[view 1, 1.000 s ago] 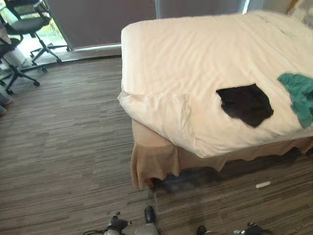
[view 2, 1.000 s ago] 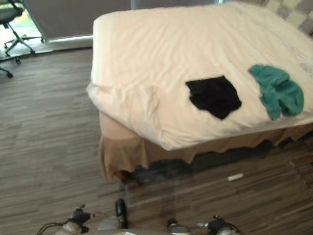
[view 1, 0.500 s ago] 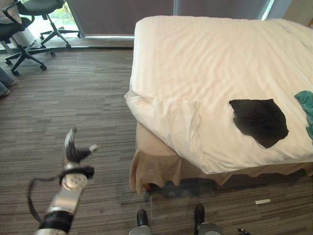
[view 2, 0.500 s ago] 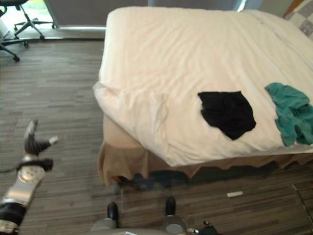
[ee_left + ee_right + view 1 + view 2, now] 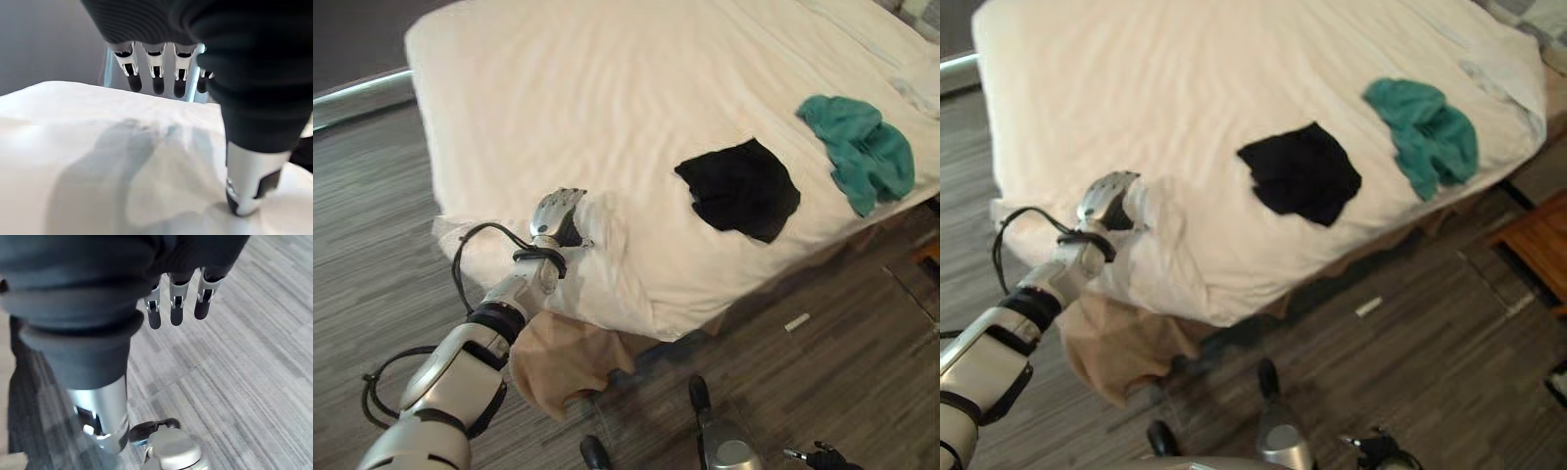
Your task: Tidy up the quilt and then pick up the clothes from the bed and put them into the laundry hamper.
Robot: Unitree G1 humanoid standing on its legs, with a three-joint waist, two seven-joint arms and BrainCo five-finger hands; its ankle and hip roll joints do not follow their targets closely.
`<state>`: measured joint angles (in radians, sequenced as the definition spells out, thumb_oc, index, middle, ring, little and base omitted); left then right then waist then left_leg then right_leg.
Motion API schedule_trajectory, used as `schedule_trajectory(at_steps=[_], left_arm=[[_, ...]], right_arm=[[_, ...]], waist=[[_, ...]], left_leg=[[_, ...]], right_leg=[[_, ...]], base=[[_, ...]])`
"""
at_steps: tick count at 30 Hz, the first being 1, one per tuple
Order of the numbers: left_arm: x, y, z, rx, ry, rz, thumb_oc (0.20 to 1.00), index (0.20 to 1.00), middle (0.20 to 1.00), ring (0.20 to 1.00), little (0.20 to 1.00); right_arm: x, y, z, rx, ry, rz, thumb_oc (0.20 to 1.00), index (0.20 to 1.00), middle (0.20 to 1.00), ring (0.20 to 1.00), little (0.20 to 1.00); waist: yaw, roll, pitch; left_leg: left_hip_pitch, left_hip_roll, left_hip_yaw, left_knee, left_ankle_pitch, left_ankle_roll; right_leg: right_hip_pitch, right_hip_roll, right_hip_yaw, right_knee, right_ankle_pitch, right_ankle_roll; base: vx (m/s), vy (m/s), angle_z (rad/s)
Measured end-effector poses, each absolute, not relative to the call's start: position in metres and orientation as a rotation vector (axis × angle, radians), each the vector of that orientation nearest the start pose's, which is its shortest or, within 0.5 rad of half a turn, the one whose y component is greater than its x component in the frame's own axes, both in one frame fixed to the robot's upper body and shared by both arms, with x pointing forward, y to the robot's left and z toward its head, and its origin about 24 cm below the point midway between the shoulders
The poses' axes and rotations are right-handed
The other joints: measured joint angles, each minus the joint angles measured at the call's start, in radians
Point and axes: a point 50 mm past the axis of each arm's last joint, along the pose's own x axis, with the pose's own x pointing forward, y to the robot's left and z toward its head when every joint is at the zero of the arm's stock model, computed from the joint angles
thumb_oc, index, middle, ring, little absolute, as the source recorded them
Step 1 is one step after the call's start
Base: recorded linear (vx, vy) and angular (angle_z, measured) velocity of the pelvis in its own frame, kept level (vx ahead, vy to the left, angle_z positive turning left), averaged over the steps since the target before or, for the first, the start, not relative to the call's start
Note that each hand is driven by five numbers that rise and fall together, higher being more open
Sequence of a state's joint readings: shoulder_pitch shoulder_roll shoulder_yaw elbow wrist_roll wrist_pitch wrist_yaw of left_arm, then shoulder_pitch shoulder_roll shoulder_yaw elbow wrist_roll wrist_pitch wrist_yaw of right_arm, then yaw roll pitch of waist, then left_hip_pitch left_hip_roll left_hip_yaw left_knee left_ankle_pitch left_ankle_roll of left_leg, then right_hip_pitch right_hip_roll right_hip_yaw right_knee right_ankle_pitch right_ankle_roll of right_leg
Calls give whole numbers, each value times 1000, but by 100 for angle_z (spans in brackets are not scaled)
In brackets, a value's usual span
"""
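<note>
A cream quilt (image 5: 607, 88) covers the bed, with a turned-back, rumpled fold at its near corner (image 5: 607, 230). My left hand (image 5: 558, 212) rests on that fold; in the left wrist view its fingers (image 5: 156, 73) reach out straight above the quilt (image 5: 73, 147) and its thumb tip touches the cloth, so it is open. A black garment (image 5: 739, 186) lies flat near the bed's front edge. To its right lies a bunched teal garment (image 5: 857, 147). My right hand (image 5: 177, 308) hangs over the floor with relaxed fingers, holding nothing.
A beige bed skirt (image 5: 558, 362) hangs below the quilt's corner. A small white scrap (image 5: 796, 322) lies on the striped wood floor in front of the bed. A brown wooden piece of furniture (image 5: 1538, 255) stands at the right.
The camera has swung towards the bed. My left arm has gone from above the floor up onto the quilt's folded corner. The garments lie as before.
</note>
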<state>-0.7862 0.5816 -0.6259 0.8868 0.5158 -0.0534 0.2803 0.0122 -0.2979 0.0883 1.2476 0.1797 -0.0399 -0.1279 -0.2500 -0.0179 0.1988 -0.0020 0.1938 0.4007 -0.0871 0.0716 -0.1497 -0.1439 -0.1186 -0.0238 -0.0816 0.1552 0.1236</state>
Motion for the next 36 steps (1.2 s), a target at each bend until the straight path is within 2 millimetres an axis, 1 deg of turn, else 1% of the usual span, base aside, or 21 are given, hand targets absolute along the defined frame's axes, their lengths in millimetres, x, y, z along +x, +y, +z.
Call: schedule_trajectory(at_steps=[2, 3, 4, 7, 10, 12, 13, 14, 16, 17, 19, 22, 23, 24, 26, 27, 29, 30, 32, 34, 36], left_arm=[[375, 217, 78, 1539, 4, -90, 809, 809, 809, 809, 809], [374, 218, 72, 1569, 43, -111, 376, 376, 376, 376, 376], [372, 220, 64, 1588, 82, -129, 200, 200, 200, 200, 200], [371, 222, 59, 1582, 118, -131, 200, 200, 200, 200, 200], [357, 234, 39, 1512, 207, -123, 200, 200, 200, 200, 200], [343, 243, 24, 1448, 253, -108, 200, 200, 200, 200, 200], [325, 258, 7, 1314, 324, -46, 460, 460, 460, 460, 460], [313, 266, -4, 1266, 372, -25, 460, 460, 460, 460, 460], [279, 285, -30, 1144, 476, 38, 542, 542, 542, 542, 542], [259, 295, -43, 1082, 545, 78, 1000, 1000, 1000, 1000, 1000], [217, 313, -67, 1027, 689, 114, 1000, 1000, 1000, 1000, 1000], [164, 321, -98, 1005, 896, 87, 1000, 1000, 1000, 1000, 1000], [122, 330, -112, 971, 1044, 109, 1000, 1000, 1000, 1000, 1000], [98, 334, -118, 958, 1116, 119, 1000, 1000, 1000, 1000, 1000], [69, 336, -125, 954, 1224, 100, 1000, 1000, 1000, 1000, 1000], [51, 337, -127, 964, 1276, 79, 1000, 1000, 1000, 1000, 1000], [20, 330, -134, 973, 1373, 1, 1000, 1000, 1000, 1000, 1000], [20, 327, -136, 969, 1376, -14, 1000, 1000, 1000, 1000, 1000], [28, 322, -138, 979, 1350, -45, 1000, 1000, 1000, 1000, 1000], [53, 314, -139, 988, 1271, -64, 1000, 1000, 1000, 1000, 1000], [76, 299, -141, 976, 1190, -77, 1000, 1000, 1000, 1000, 1000]], right_arm=[[79, -272, -153, -227, 1201, -353, 1000, 1000, 1000, 1000, 1000], [80, -275, -152, -229, 1196, -361, 1000, 1000, 1000, 1000, 1000], [82, -279, -150, -230, 1187, -374, 1000, 1000, 1000, 1000, 1000], [94, -294, -141, -247, 1147, -411, 1000, 1000, 1000, 1000, 1000], [144, -319, -109, -333, 939, -439, 1000, 1000, 1000, 1000, 1000], [180, -328, -76, -409, 738, -427, 1000, 1000, 1000, 1000, 1000], [203, -328, -49, -466, 590, -411, 1000, 1000, 1000, 1000, 1000], [219, -328, -31, -498, 492, -406, 1000, 1000, 1000, 1000, 1000], [247, -330, 15, -582, 292, -417, 1000, 1000, 1000, 1000, 1000], [258, -328, 41, -637, 184, -405, 1000, 1000, 1000, 1000, 1000], [280, -316, 82, -686, 10, -385, 1000, 1000, 1000, 1000, 1000], [299, -302, 113, -712, -134, -365, 1000, 1000, 1000, 1000, 1000], [311, -286, 123, -725, -175, -315, 1000, 1000, 1000, 1000, 1000], [323, -269, 135, -737, -219, -270, 1000, 1000, 1000, 1000, 1000], [336, -244, 159, -755, -340, -194, 1000, 1000, 1000, 1000, 1000], [348, -224, 169, -750, -380, -148, 200, 200, 200, 200, 200], [370, -169, 186, -668, -439, -11, 200, 200, 200, 200, 200], [374, -153, 189, -633, -447, 28, 200, 200, 200, 200, 200], [385, -126, 181, -584, -390, 107, 200, 200, 200, 200, 200], [389, -96, 154, -553, -283, 196, 200, 200, 200, 200, 200], [385, -68, 131, -528, -206, 269, 200, 200, 200, 200, 200]], waist=[[-1, 9, 9], [-1, 14, 15], [1, 20, 20], [3, 22, 20], [4, 27, 21], [9, 29, 21], [9, 38, 16], [12, 41, 16], [36, 57, 8], [55, 65, -6], [108, 76, -16], [140, 70, -20], [184, 62, -19], [197, 57, -16], [229, 49, -22], [259, 36, -19], [309, 31, -7], [316, 28, 1], [355, 27, 29], [401, 32, 67], [396, 29, 110]], left_leg=[[-2, 5, 7, -1, -1, -2], [-3, 8, 12, -1, -2, -3], [-3, 10, 15, -1, -2, -3], [7, 9, 24, -1, -3, -4], [34, 8, 25, -2, -10, -5], [57, 7, 24, -2, -12, -7], [70, 15, 25, -2, -19, -11], [76, 15, 23, -2, -20, -12], [92, 20, 16, -2, -26, -13], [97, 23, 8, -1, -29, -9], [83, 25, -12, -1, -22, -7], [72, 20, -47, 2, -1, -8], [54, 21, -60, -1, 0, -8], [51, 22, -69, -1, -3, -7], [27, 16, -98, 1, 10, -2], [13, 10, -105, 4, 15, -5], [-33, -1, -117, 5, 33, 2], [-46, -4, -119, 5, 40, 3], [-79, -13, -155, 5, 55, 10], [-120, -19, -172, 5, 66, 15], [-146, -27, -192, 5, 73, 17]], right_leg=[[-9, 7, 8, 0, 0, 0], [-13, 10, 12, 0, 0, 0], [-12, 11, 13, 0, 0, 0], [-7, 11, 18, 0, 0, 0], [20, 7, 21, 0, 0, 0], [43, 8, 19, -1, -1, 0], [54, 10, 21, -6, -3, -2], [66, 10, 17, -6, -5, -3], [92, 12, 4, -6, -17, -8], [92, 15, 1, -6, -21, -9], [97, 13, -24, -6, -22, -11], [110, 9, -56, -6, -16, -16], [113, 6, -73, -6, -19, -14], [110, 5, -81, -7, -21, -10], [104, -2, -110, -7, -22, -11], [85, -5, -110, -7, -23, -9], [54, -19, -130, -7, -14, 3], [46, -22, -130, -6, -11, 6], [35, -26, -152, -6, -7, 9], [5, -39, -164, -4, -2, 8], [-7, -50, -180, 1, 1, 11]], base=[[-10, 9, -15], [12, 6, -11], [13, 8, -9], [23, 26, -4], [23, 42, -5], [26, 31, -1], [0, 0, 0], [42, 37, 2], [10, 13, 14], [7, 13, 25], [1, 2, 28], [-28, -20, 39], [-37, -29, 22], [-80, -20, 30], [-96, -6, 51], [-141, -8, 40], [-182, -3, 16], [-154, -4, 31], [-118, -5, 44], [-139, 11, 28], [-98, 3, 28]])
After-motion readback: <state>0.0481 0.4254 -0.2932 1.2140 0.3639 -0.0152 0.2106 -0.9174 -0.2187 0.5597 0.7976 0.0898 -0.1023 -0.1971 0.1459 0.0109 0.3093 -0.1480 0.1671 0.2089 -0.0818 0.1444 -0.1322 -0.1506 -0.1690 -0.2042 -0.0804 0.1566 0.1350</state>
